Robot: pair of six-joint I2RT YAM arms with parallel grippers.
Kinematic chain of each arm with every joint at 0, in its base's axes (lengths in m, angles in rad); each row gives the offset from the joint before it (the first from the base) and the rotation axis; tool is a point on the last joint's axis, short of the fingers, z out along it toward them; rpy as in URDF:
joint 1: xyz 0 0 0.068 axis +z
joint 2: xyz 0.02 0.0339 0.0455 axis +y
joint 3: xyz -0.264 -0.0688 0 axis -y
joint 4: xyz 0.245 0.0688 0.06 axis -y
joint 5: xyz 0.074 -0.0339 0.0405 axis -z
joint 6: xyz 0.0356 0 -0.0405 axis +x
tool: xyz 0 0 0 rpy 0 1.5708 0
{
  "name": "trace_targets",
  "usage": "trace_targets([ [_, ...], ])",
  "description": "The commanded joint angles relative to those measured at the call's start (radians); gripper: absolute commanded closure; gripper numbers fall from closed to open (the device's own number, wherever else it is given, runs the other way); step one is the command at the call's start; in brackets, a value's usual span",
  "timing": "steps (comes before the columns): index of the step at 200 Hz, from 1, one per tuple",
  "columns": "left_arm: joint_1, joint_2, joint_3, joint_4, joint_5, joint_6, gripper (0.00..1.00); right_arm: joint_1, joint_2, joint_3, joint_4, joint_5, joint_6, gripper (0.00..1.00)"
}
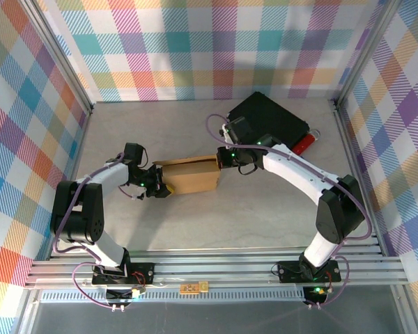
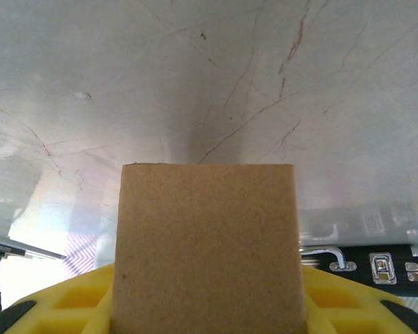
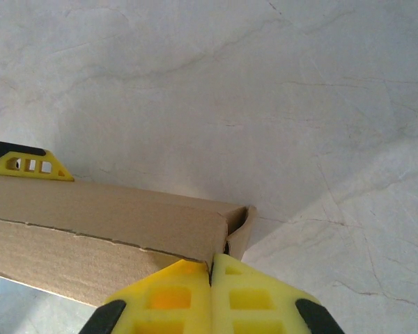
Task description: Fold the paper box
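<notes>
The paper box point(image 1: 190, 175) lies near the middle of the table point(image 1: 265, 216), a shallow brown cardboard shape with its long side running 9 to 3 o'clock. From above its top looks folded over, so I cannot see whether anything is in it. At its 9 o'clock end sits the left gripper point(image 1: 164, 185). On my left wrist feed the yellow fingers point(image 2: 70, 309) stand wide apart with a flat cardboard panel between them, and I cannot tell whether they press on it. At the box's 2 o'clock corner is the right gripper point(image 1: 221, 158). On the right wrist feed its fingers point(image 3: 174, 289) are drawn almost together, with a thin edge of the box wall nipped in the seam at that corner. Out at 1 o'clock from the box, near the back wall, lies a black case point(image 1: 268, 120) with its lid down. A small red object point(image 1: 305, 142), too small to identify, touches the case's 4 o'clock edge.
</notes>
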Motion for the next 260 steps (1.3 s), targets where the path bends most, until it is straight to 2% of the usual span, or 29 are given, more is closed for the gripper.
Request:
trace_targets([
  [1,0.011,0.005,-0.009,0.056,-0.024,-0.025,0.89,0.041,-0.003,-0.057,-0.068,-0.014,0.012,1.00],
  [58,0.012,0.022,-0.028,0.118,-0.019,-0.064,0.91,0.074,-0.071,-0.187,0.031,0.030,0.046,1.00],
  [74,0.012,0.026,-0.019,0.129,-0.014,-0.050,0.88,0.075,-0.070,-0.190,0.042,0.052,0.041,1.00],
  [81,0.012,0.025,-0.017,0.135,-0.012,-0.045,0.80,0.075,-0.066,-0.181,0.038,0.069,0.036,1.00],
  [97,0.013,0.014,-0.035,0.200,-0.005,-0.048,0.50,0.075,-0.047,-0.154,0.014,0.111,0.025,1.00],
  [116,0.021,-0.026,-0.073,0.243,0.002,-0.053,0.30,0.075,-0.020,-0.133,-0.006,0.144,0.004,1.00],
  [123,0.027,-0.046,-0.082,0.233,-0.001,-0.038,0.18,0.074,-0.012,-0.130,-0.005,0.146,-0.003,1.00],
  [133,0.040,-0.074,-0.093,0.201,-0.001,-0.004,0.11,0.074,-0.003,-0.126,-0.006,0.148,-0.014,1.00],
  [136,0.043,-0.083,-0.094,0.190,0.000,0.008,0.03,0.075,0.000,-0.124,-0.008,0.149,-0.016,1.00],
  [140,0.049,-0.095,-0.097,0.159,0.000,0.023,0.00,0.074,0.004,-0.119,-0.011,0.150,-0.018,1.00],
  [167,0.095,-0.170,-0.120,0.037,-0.005,0.124,0.00,0.074,0.028,-0.075,-0.029,0.158,-0.037,1.00],
  [192,0.144,-0.239,-0.103,-0.107,-0.058,0.245,0.00,0.074,0.064,-0.023,-0.058,0.153,-0.049,1.00],
  [206,0.177,-0.269,-0.056,-0.232,-0.108,0.395,0.02,0.074,0.079,0.003,-0.075,0.149,-0.050,1.00],
  [222,0.213,-0.291,0.065,-0.409,-0.228,0.624,0.10,0.074,0.084,0.024,-0.088,0.143,-0.057,1.00],
  [239,0.215,-0.291,0.248,-0.588,-0.398,0.901,0.21,0.074,0.089,0.056,-0.118,0.132,-0.075,1.00],
  [260,0.181,-0.310,0.385,-0.641,-0.456,1.203,0.39,0.069,0.099,0.089,-0.151,0.114,-0.104,1.00],
])
